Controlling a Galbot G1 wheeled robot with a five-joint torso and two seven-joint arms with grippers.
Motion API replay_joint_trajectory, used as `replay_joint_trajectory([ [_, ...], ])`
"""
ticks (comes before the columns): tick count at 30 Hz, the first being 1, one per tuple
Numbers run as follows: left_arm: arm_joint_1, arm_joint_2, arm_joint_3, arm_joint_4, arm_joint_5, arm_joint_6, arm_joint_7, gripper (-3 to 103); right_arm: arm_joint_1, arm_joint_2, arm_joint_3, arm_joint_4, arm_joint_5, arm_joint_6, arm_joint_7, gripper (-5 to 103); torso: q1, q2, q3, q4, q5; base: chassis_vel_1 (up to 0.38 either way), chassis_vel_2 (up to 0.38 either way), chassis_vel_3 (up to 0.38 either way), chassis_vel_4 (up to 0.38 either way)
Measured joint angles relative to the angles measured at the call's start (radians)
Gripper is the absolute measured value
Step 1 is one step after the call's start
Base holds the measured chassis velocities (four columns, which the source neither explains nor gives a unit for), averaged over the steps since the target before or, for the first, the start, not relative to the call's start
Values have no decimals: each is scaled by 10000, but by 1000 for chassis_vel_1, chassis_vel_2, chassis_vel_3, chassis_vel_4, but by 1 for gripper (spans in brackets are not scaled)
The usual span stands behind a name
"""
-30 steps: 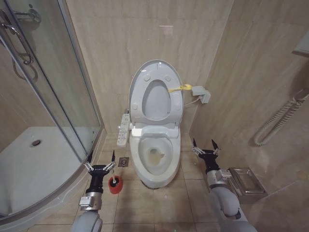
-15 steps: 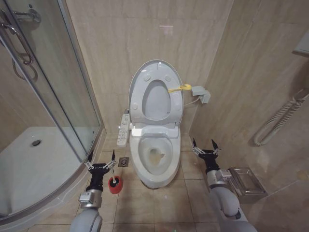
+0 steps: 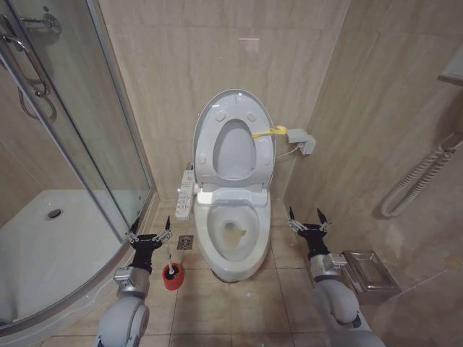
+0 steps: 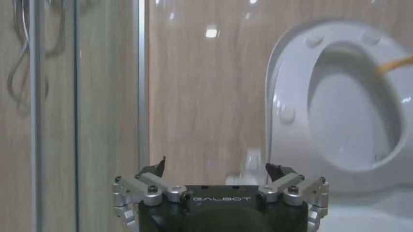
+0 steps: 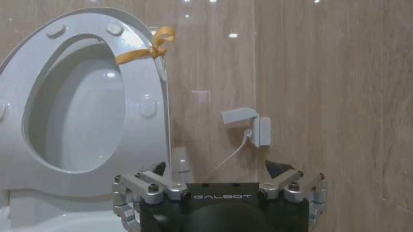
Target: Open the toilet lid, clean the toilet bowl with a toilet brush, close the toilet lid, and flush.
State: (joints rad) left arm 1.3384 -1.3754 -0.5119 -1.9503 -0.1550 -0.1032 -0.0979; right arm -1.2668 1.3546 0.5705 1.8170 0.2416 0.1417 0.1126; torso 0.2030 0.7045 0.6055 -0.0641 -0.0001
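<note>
On the floor left of the toilet bowl (image 3: 230,249), my spread left claw (image 3: 149,236) hovers over the toilet brush (image 3: 171,271); misaligned, I'd topple its holder.

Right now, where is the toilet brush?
In the head view, the toilet brush stands in its red holder on the floor left of the toilet bowl, beside the left claw.

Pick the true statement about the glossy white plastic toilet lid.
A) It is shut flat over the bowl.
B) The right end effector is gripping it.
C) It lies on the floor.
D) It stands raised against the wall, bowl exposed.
D: the glossy white plastic toilet lid stands upright at the tiled wall, leaving the white ceramic toilet bowl open below it.
</note>
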Motion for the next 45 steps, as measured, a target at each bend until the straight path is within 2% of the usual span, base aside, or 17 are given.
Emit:
replay_joint_trajectory([
  [7, 225, 157, -71, -941, 63, -331, 40, 100, 0, 0, 0, 1, 0, 0, 1, 100, -1, 1, -1, 1, 2, 0, 0, 0, 0],
  [9, 232, 180, -68, -838, 62, -479, 34, 100, 0, 0, 0, 0, 0, 0, 1, 100, -1, 1, -1, 1, 3, 0, 0, 0, 0],
  [12, 165, 128, -48, 37, 104, -1055, -148, 100, 0, 0, 0, 0, 0, 0, 1, 100, 0, 1, 0, 1, -2, 0, 0, 0, 0],
  [14, 160, 101, -39, 182, 112, -1133, -226, 100, 0, 0, 0, 0, -1, 0, 1, 100, 0, 1, 0, 1, -1, 0, 0, 0, 0],
  [25, 154, -81, 37, 333, 282, -1233, -331, 100, -1, 1, -1, 0, 0, 0, 0, 100, -3, 1, -1, -1, 1, -5, 4, 6, -7],
  [42, -99, -151, 163, 711, 319, -1337, -275, 100, 2, 0, -1, 0, 0, 0, -1, 100, 4, -4, 2, 4, 2, -106, 116, 93, -103],
  [45, -100, -167, 191, 751, 354, -1381, -259, 100, -1, 0, 0, 0, 0, 0, 0, 100, -5, 0, -2, -2, 1, 28, -56, -35, 48],
])
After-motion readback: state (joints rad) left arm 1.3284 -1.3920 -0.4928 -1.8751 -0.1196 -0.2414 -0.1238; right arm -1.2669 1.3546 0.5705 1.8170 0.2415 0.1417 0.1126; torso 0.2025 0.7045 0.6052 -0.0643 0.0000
